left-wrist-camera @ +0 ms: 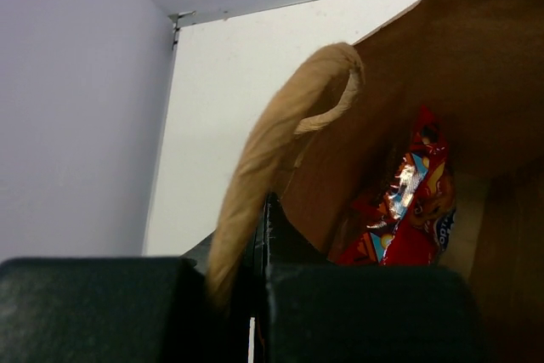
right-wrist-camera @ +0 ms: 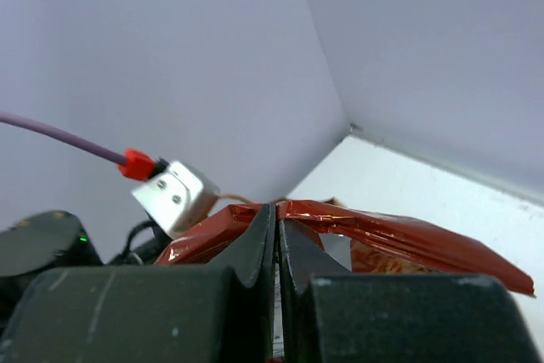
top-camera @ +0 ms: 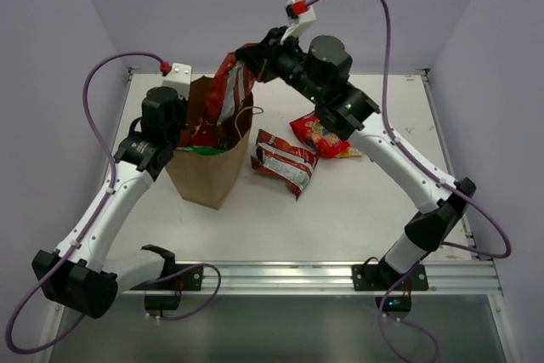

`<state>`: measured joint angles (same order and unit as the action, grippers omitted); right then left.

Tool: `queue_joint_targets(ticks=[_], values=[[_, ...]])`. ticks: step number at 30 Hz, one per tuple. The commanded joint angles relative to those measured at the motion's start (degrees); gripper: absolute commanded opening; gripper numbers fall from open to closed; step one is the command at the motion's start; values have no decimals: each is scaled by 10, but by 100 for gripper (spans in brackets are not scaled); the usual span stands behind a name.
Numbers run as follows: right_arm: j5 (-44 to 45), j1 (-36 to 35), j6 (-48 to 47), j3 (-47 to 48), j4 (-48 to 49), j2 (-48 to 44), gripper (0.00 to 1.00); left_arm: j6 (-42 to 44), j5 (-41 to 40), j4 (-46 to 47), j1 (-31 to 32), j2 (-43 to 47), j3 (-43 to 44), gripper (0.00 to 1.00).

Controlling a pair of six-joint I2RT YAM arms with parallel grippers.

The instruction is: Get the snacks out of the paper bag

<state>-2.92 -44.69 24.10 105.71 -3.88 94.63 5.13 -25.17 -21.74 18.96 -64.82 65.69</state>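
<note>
The brown paper bag (top-camera: 208, 167) stands upright left of the table's centre. My left gripper (top-camera: 189, 125) is at its left rim, shut on a twisted paper handle (left-wrist-camera: 280, 133); the jaws (left-wrist-camera: 263, 210) pinch the loop's lower end. Above the bag's mouth my right gripper (top-camera: 245, 53) is shut on the top edge of a large red snack bag (top-camera: 225, 87), which hangs half out of the paper bag. In the right wrist view the fingertips (right-wrist-camera: 276, 210) clamp the red foil (right-wrist-camera: 382, 235). Another red packet (left-wrist-camera: 416, 201) and a bit of green (top-camera: 189, 149) show inside the bag.
Two packets lie on the table right of the paper bag: a red-silver bag (top-camera: 285, 161) and a small red candy bag (top-camera: 319, 133) with something yellow beside it. Grey walls close in the table at the back and sides. A metal rail (top-camera: 340, 276) runs along the near edge.
</note>
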Motion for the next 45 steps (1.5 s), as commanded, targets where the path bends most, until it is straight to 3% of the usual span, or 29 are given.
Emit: queue_joint_targets(ticks=[1, 5, 8, 14, 19, 27, 35, 44, 45], values=[[-19, 30, -33, 50, 61, -60, 0, -6, -70, 44, -17, -7, 16, 0], [6, 60, -41, 28, 54, -112, 0, -8, -87, 45, -30, -22, 15, 0], [28, 90, -34, -44, 55, -176, 0, -6, -102, 54, -39, -33, 15, 0], [120, 127, 2, -271, 41, -338, 0, 1, -110, 71, -56, -58, 38, 0], [185, 128, 89, -465, -24, -442, 0, 34, -88, 107, -55, -62, 66, 0], [219, 130, 253, -681, -92, -484, 0, 133, -49, 189, -55, -72, 87, 0], [204, 205, 350, -734, -133, -403, 0, 153, 54, 208, -55, -47, 61, 0], [223, 251, 377, -758, -261, -545, 0, 139, 99, 207, -54, -15, 16, 0], [224, 252, 379, -757, -286, -552, 5, 138, 99, 206, -54, -14, 15, 0]])
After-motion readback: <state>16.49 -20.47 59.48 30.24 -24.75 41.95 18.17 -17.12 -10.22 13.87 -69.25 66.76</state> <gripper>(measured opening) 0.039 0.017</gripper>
